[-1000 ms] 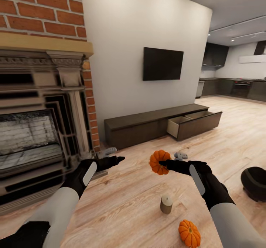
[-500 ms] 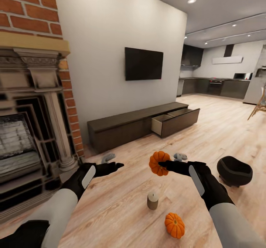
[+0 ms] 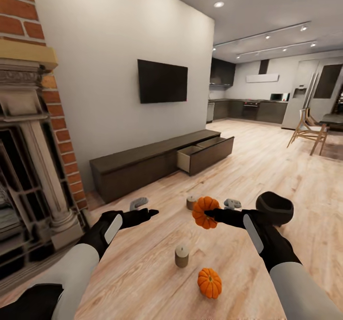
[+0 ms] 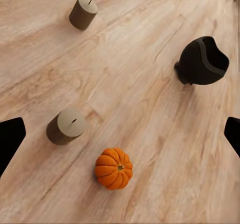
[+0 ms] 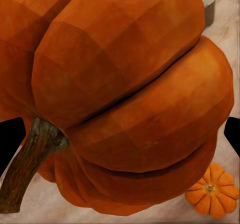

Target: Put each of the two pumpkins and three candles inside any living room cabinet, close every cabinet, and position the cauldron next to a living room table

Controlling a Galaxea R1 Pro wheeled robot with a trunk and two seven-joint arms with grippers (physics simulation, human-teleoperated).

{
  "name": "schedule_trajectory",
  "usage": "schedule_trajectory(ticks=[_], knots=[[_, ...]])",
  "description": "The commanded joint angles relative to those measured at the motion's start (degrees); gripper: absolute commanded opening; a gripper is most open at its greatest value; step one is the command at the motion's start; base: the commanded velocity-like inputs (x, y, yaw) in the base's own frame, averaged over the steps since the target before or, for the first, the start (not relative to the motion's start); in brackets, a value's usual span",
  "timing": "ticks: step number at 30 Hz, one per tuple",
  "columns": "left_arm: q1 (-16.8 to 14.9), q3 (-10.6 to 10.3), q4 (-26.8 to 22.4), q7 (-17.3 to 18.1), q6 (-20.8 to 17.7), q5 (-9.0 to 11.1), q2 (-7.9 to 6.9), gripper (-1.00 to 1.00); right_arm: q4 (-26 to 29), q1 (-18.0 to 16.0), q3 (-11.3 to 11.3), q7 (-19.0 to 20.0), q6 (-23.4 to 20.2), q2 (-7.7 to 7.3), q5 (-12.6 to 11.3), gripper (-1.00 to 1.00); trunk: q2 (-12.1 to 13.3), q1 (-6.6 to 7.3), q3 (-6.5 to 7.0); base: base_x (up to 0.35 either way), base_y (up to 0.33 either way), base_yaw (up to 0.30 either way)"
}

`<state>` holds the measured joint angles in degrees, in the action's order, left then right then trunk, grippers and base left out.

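Floor pumpkin [image 3: 209, 283] at 6 o'clock, candle [image 3: 181, 255] just beyond. Right jaws [image 3: 207, 212] grip held pumpkin [image 3: 204, 210] mid-air; left jaws [image 3: 151, 210] spread open, empty. Second candle [image 3: 191, 202] at 12, cauldron [image 3: 274, 208] at 2. Cabinet [image 3: 143, 165] at 11 along the wall, one drawer [image 3: 206, 152] open.

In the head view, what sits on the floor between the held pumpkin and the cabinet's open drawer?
One candle stands just beyond the pumpkin in the right gripper; past it, bare wood floor runs to the cabinet drawer.
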<state>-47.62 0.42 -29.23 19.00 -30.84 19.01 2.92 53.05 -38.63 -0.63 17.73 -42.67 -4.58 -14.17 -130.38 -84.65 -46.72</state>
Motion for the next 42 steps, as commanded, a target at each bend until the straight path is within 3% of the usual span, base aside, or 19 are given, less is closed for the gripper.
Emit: schedule_trajectory(ticks=[1,16,24,42], knots=[[0.0,0.0,-0.1,0.0,-0.1,0.3,-0.01,1.00,0.0,0.0,-0.1,0.1,-0.3,0.01,-0.1,-1.00,0.0,0.01,-0.12,0.058,0.211,-0.255],[0.0,-0.2,0.0,0.0,0.2,0.2,-0.11,1.00,-0.1,0.0,-0.1,0.0,-0.2,0.05,-0.2,-1.00,0.0,0.01,-1.03,0.113,0.297,-0.223],[0.0,-0.4,0.0,0.1,0.2,0.3,-0.04,1.00,-0.1,0.0,-0.1,0.1,-0.3,0.04,-0.2,-1.00,0.0,0.01,-1.11,0.029,0.041,-0.098],[0.0,-0.4,0.1,0.1,0.2,0.2,-0.02,1.00,-0.1,0.0,-0.2,0.1,-0.3,0.01,-0.2,-1.00,0.0,0.01,-1.11,0.001,0.012,-0.287]])
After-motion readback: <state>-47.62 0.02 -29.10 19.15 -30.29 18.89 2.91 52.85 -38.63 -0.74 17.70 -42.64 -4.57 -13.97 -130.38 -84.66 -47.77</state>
